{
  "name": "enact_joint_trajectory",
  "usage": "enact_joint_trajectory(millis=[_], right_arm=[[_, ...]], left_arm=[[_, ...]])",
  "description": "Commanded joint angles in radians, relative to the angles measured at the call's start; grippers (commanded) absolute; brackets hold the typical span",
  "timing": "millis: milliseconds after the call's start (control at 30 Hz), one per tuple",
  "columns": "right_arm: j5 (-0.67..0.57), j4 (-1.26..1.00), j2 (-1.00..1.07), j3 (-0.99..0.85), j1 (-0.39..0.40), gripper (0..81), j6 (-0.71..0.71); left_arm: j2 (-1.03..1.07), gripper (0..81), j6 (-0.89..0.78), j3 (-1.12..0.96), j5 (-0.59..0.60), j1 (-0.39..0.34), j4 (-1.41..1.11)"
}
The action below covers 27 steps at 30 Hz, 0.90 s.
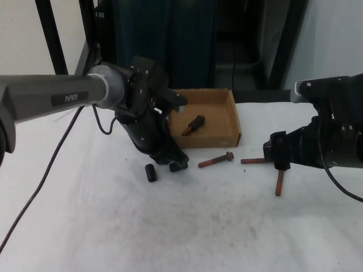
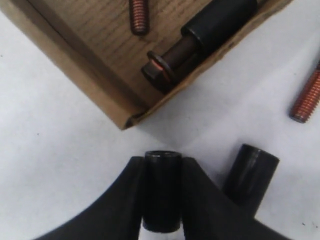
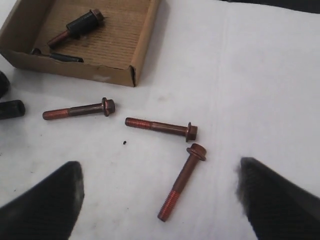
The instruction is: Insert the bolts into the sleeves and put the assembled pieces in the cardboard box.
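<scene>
Since the left jaws are pinching one sleeve [image 2: 162, 195] by its round sides, open end pointing away from the wrist, the main risk is it twisting or squirting out if a bolt goes in off-axis. Smooth cylinder, thin contact. It sits mid-bench, nearer the far edge than the near one, just off a corner of the cardboard box [image 3: 75, 70]. Can't tell if it's lifted or resting on the bench [image 1: 170, 232].

Other risks:
- spare sleeve [image 2: 250, 172] lies just beside the left jaws; a sideways swing knocks it and it rolls.
- the box wall is close beyond the pinch; a careless lift could clip the corner and shove the box.
- right jaws are spread wide, empty, over the loose bolts toward the bench's right edge. Middle bolt [image 3: 160, 127] and outer bolt [image 3: 182, 182] lie with heads almost touching, so closing on one may drag the other. Bolt nearest the box [image 3: 80, 107] is the cleaner pick.

Count:
- sleeves outside the box: 3 (one pinched, two loose)
- loose bolts: 3
- in the box: 1 clear assembled piece [image 3: 80, 22], plus a second piece [image 2: 200, 40] against the near wall that looks assembled too
- 3 bolts vs 3 sleeves: no bolt short of a partner as things lie
</scene>
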Motion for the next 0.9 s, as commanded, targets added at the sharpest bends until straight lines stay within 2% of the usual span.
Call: enact_joint_trajectory(millis=[0,200,533,867], right_arm=[[0.0,-0.016,-0.008,-0.006,-0.004,79.5,0.178],[-0.117,-0.03,-0.008,-0.006,-0.004,79.5,0.444],[-0.129,-0.04,0.077,-0.006,-0.004,79.5,0.44],[-0.106,-0.054,0.204,-0.008,-0.004,79.5,0.415]], left_arm=[[-0.013,0.8,-0.04,0.002,0.01,-0.001,0.107],[-0.101,0.8,-0.127,0.002,0.116,-0.001,0.224],[-0.337,0.8,-0.221,0.002,0.209,-0.033,0.218],[-0.451,0.8,-0.232,0.002,0.212,-0.108,0.213]])
